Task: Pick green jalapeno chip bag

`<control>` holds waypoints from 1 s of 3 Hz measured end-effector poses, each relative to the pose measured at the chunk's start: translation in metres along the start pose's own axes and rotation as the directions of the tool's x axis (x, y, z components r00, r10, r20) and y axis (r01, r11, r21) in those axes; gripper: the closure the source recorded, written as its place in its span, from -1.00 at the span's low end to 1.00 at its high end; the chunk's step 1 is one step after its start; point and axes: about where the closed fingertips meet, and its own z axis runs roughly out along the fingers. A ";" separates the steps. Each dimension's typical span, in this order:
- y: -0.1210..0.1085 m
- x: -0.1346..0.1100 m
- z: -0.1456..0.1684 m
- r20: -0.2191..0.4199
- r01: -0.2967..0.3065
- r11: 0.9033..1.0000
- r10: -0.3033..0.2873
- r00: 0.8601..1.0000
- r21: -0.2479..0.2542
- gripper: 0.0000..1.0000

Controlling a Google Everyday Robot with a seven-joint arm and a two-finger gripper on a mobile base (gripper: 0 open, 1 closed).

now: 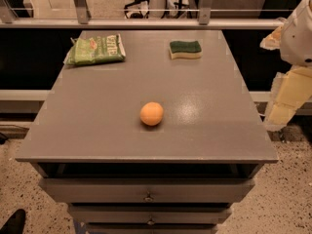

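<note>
The green jalapeno chip bag (95, 49) is a crinkly light-green foil bag with white lettering. It lies flat at the far left corner of the grey cabinet top (97, 116). My gripper (284, 101) hangs off the right side of the cabinet, beyond its right edge and far from the bag. It holds nothing that I can see.
A yellow sponge with a dark green top (185, 49) lies at the far right of the top. An orange ball-like fruit (151, 113) sits near the middle. Drawers (148, 191) are below the front edge. A metal railing (146, 23) runs behind the cabinet.
</note>
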 end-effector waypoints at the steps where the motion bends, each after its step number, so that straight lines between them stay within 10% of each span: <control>1: -0.002 -0.004 0.001 0.015 0.010 1.000 -0.010 1.000 0.000 -1.00; 2: -0.016 -0.039 0.017 0.121 0.080 0.997 -0.078 0.990 -0.011 -1.00; 3: -0.052 -0.106 0.058 0.285 0.144 0.990 -0.138 0.948 0.003 -1.00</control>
